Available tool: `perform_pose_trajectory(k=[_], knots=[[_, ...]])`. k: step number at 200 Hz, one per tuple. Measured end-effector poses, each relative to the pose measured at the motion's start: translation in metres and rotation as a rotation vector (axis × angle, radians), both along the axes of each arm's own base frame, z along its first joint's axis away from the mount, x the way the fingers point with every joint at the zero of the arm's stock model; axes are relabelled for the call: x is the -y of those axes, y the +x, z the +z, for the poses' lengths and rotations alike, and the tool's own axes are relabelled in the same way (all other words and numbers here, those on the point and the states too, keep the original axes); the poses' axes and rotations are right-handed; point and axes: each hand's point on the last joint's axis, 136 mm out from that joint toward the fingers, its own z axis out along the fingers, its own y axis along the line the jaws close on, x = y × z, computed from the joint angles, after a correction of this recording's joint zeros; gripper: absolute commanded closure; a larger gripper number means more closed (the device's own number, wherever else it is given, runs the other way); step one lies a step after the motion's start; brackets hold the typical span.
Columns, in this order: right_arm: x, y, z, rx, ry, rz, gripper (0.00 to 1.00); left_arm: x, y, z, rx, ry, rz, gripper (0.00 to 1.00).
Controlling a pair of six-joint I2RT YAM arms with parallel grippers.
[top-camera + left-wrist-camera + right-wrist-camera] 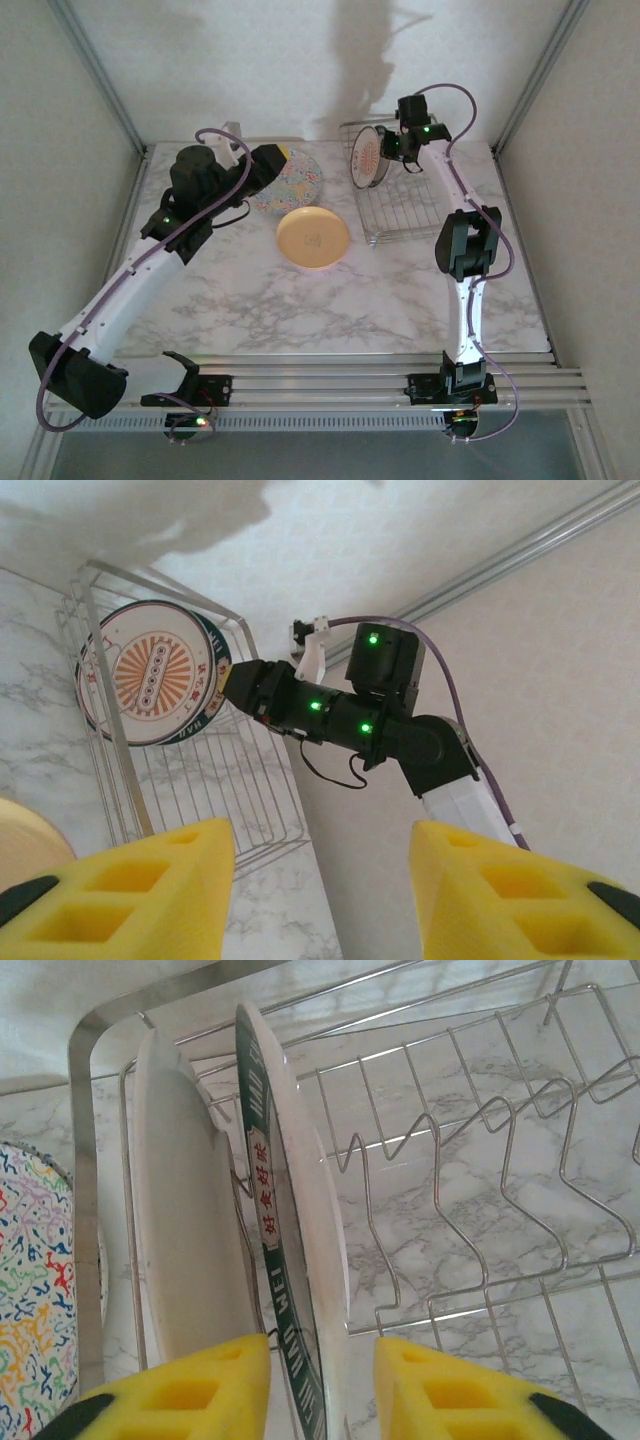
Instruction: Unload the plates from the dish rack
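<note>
The silver wire dish rack [400, 215] stands at the back right of the table. A white plate with an orange motif and dark rim [367, 157] stands upright in its left end. My right gripper [384, 149] reaches down over the green-rimmed plate just right of that one. In the right wrist view its yellow fingers [440, 1390] straddle the plate's rim [290, 1260], open, with a gap on each side. The other plate, its pale back showing, stands just to the left of it. The floral plate [290, 182] and the yellow plate [313, 237] lie flat on the table. Above the floral plate hangs my left gripper [283, 156], open and empty [320, 900].
The marble table [330, 300] ends at metal rails in front and white walls at the back and sides. The rack's right-hand slots [480, 1110] hold nothing. The left arm's body stretches across the table's left half.
</note>
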Motion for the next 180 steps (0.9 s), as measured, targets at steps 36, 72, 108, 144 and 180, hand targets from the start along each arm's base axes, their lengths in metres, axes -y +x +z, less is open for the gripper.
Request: perform_pose_trajectory(k=[36,72,108,144,180], knots=[[0.005,0.001,-0.007,-0.018,-0.012,0.003,0.72,-0.003,-0.001,0.015,0.027,-0.01,0.011,0.51],[0.003,0.002,-0.007,-0.019,-0.003,0.024,0.74,-0.007,-0.006,0.027,0.05,-0.02,0.024,0.5],[-0.001,0.008,-0.015,-0.023,-0.004,0.042,0.77,-0.008,-0.007,0.035,0.057,-0.022,0.027,0.5],[-0.003,0.008,-0.028,-0.05,-0.004,0.06,0.85,-0.011,-0.008,0.034,0.044,-0.015,0.039,0.5],[0.003,0.006,-0.029,-0.063,-0.033,0.051,1.0,-0.015,-0.013,0.039,0.053,-0.019,0.049,0.51]])
